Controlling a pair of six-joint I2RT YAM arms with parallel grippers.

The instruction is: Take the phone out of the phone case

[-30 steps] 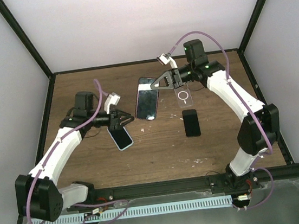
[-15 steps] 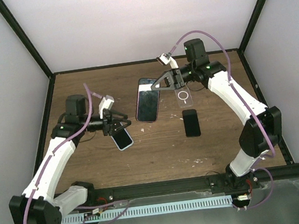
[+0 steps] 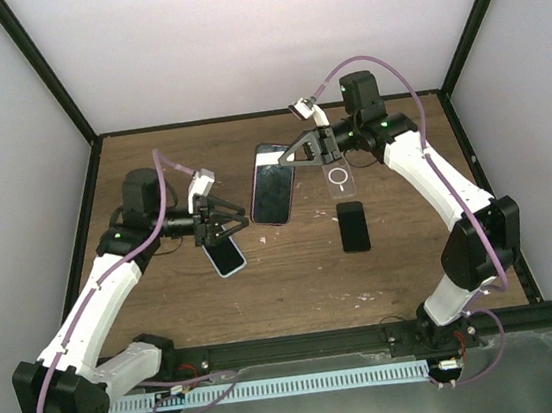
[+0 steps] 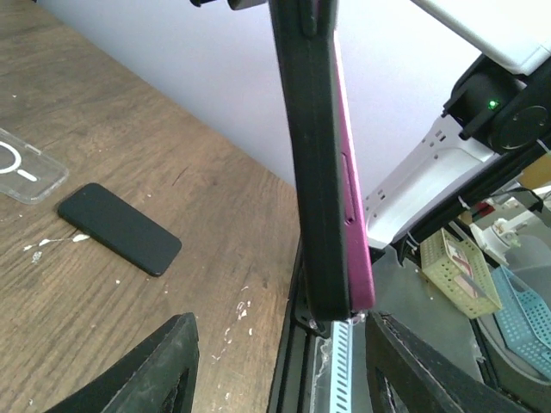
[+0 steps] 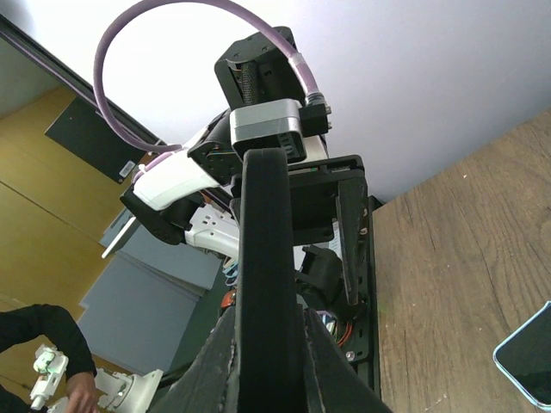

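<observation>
Since the earlier frames the left arm has swung its upper links out toward the left edge of the table, while its gripper has ended almost where it began. The right arm reaches in from the right edge toward the middle of the far edge. The left gripper hovers left of centre with its jaws spread wide, pointing at the cased phone and holding nothing. The right gripper is clamped across the thickness of the cased phone at its far end. That phone hangs near the middle of the far edge, screen up. Seen edge-on from the left wrist it is black on one side and magenta on the other. Whether its near end touches the table I cannot tell. A second phone with a pale blue rim lies flat on the table just nearer than the left gripper. A black phone-sized slab lies right of centre. A clear case with a white ring lies just beyond it, beside the cased phone.
</observation>
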